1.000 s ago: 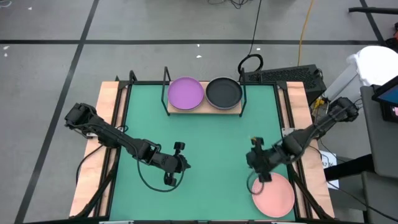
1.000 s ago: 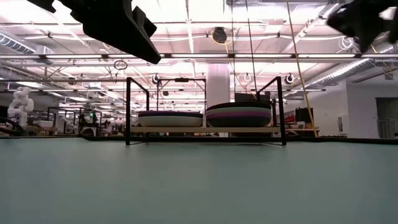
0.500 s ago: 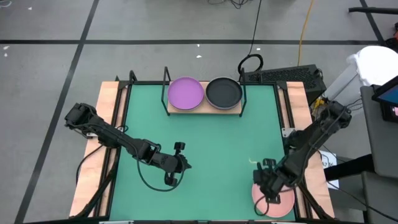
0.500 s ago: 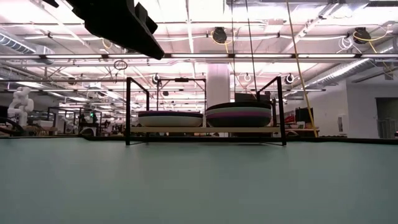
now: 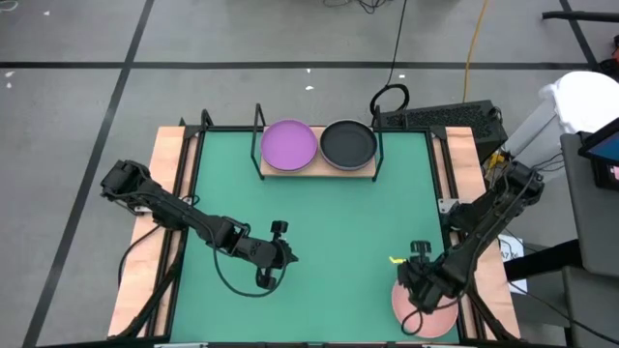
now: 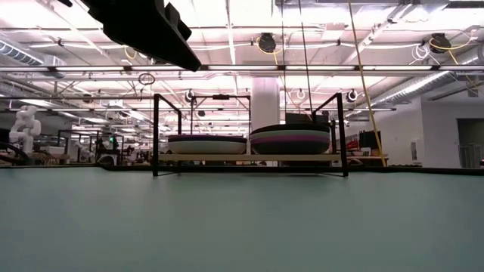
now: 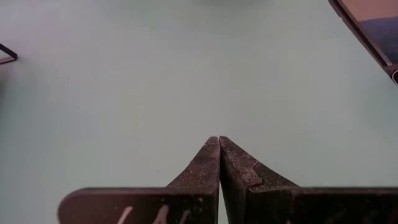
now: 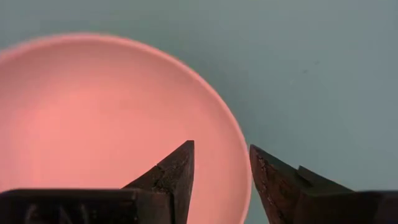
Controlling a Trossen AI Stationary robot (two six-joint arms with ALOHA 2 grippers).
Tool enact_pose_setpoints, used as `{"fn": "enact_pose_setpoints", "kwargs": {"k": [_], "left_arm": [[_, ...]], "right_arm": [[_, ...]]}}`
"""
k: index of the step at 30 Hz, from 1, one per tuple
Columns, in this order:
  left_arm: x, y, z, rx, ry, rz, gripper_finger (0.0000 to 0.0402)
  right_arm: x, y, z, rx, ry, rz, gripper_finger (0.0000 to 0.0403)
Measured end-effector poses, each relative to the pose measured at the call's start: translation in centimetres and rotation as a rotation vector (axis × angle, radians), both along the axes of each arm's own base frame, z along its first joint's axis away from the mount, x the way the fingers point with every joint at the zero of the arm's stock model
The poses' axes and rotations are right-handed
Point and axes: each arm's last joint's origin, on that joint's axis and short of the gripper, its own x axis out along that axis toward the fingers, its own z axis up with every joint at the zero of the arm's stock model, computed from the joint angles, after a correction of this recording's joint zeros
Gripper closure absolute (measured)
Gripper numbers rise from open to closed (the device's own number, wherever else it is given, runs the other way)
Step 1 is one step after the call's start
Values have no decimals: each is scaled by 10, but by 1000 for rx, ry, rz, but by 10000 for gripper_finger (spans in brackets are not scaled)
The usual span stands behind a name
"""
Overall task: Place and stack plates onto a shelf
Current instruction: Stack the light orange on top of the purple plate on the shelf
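Observation:
At the table's far edge stands the shelf (image 5: 319, 166), a light-wood board in a black wire frame. It bears two stacks of plates, one with a purple plate (image 5: 288, 145) on top and one with a dark grey plate (image 5: 348, 143) on top. The low view shows the left stack (image 6: 206, 143) and the taller right stack (image 6: 290, 140). A salmon pink plate (image 5: 430, 311) lies flat on the mat at the near right. My right gripper (image 8: 221, 149) points down, open, one finger over the plate's inside and one outside its rim (image 8: 239, 146). My left gripper (image 7: 217, 140) hangs shut over the bare mat, left of centre.
Green mat (image 5: 319, 222) lies free between the shelf and the grippers. Wooden strips (image 5: 172, 184) run along both sides of the table. A keyboard (image 5: 440, 118) and a coiled cable (image 5: 390, 99) lie beyond the far right corner.
My right gripper has gone toward the table's near edge and down, turning about as it went, and now stands over the salmon plate's rim. It has left the top right of the low view. The plates have not moved.

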Motion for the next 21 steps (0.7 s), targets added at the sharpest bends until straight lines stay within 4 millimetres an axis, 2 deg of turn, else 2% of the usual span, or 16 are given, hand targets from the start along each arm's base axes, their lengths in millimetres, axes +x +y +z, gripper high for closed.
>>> {"fn": "enact_pose_setpoints", "kwargs": {"k": [8, 13, 16, 21], "left_arm": [[0, -1, 0, -6, 1, 2, 398], [0, -1, 0, -4, -3, 0, 398], [0, -1, 1, -7, -12, -1, 398], [1, -1, 2, 3, -23, -12, 398]], "right_arm": [[-11, -19, -26, 11, 23, -16, 256], [-15, -24, -38, 33, 53, -10, 271], [-15, -27, -44, 71, 69, -17, 295], [-13, -29, -43, 95, 82, -18, 367]]}}
